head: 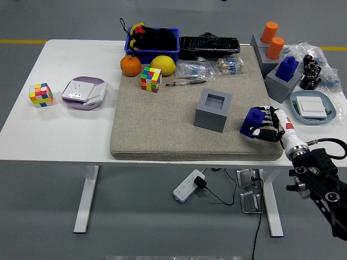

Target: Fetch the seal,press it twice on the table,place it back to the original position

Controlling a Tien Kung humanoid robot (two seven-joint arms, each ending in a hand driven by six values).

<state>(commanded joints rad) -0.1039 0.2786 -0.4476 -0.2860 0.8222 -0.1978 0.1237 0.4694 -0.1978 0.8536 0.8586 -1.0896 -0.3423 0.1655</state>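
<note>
R hand (267, 128), black fingers w/ white wrist section, came in from lower right of frame and was clamped on the small blue block-shaped seal (252, 122). Fingers wrapped its right side. Seal sat at lower right of the beige felt mat (157, 127), just right of the grey square holder block w/ open top recess (213, 110), not touching it. Couldn't tell if seal base was on the mat or lifted off.

L arm wasn't in frame.

Rest of the white table (59, 132):
- Upper right: grey stand w/ two orange cylinders (271, 39), below it a tilted grey block w/ a second blue seal (287, 67) seated in it.
- Right edge: light blue dish holding a white square plate (313, 106); dark brown small parts (311, 69) on clear plastic bags above it.
- Top centre: blue plastic bin w/ black items (154, 42), black wrapped flat pack (209, 44) beside it.
- In front of the bin: orange fruit (130, 65), yellow lemon (162, 65), multicolour puzzle cube (150, 79) touching the mat's upper left corner area.
- Mat top: pens (185, 82), bagged small components (214, 67).
- Left side, off the mat: second multicolour cube (40, 95), white/lilac flat box-like device (84, 92) next to it.
</note>
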